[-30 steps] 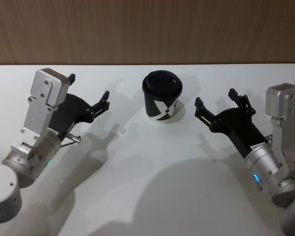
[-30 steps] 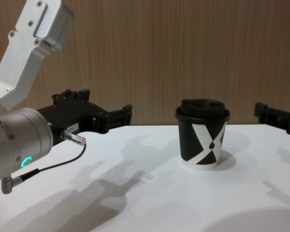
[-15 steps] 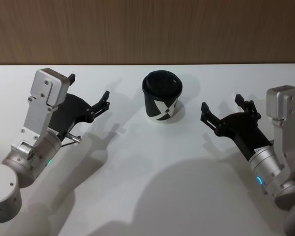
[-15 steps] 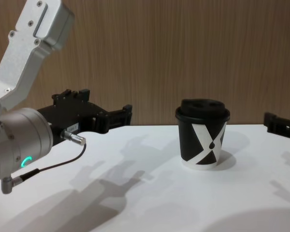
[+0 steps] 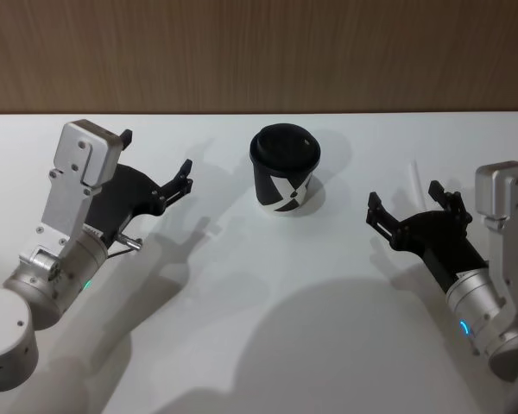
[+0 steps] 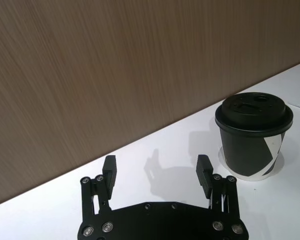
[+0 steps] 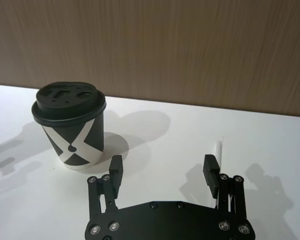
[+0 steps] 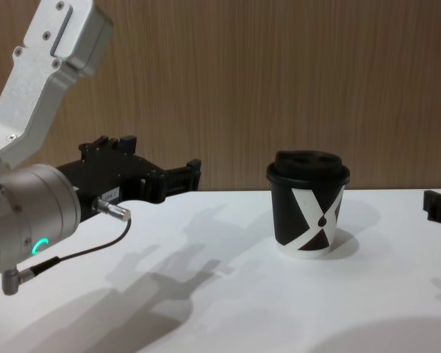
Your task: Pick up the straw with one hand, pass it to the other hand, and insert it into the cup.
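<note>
Pulled back toward the table's right edge over the past second, the right gripper has uncovered the straw. The straw lies flat on the white top, well right of the cup and just beyond the gripper's spread, empty fingers. One fingertip partly hides its near end in the right wrist view. The lidded cup stands upright mid-table, apart from both arms and nothing between it and the straw. The left gripper hangs where it was, left of the cup, its fingers wide apart and holding nothing. A wood-grain wall closes the back.
</note>
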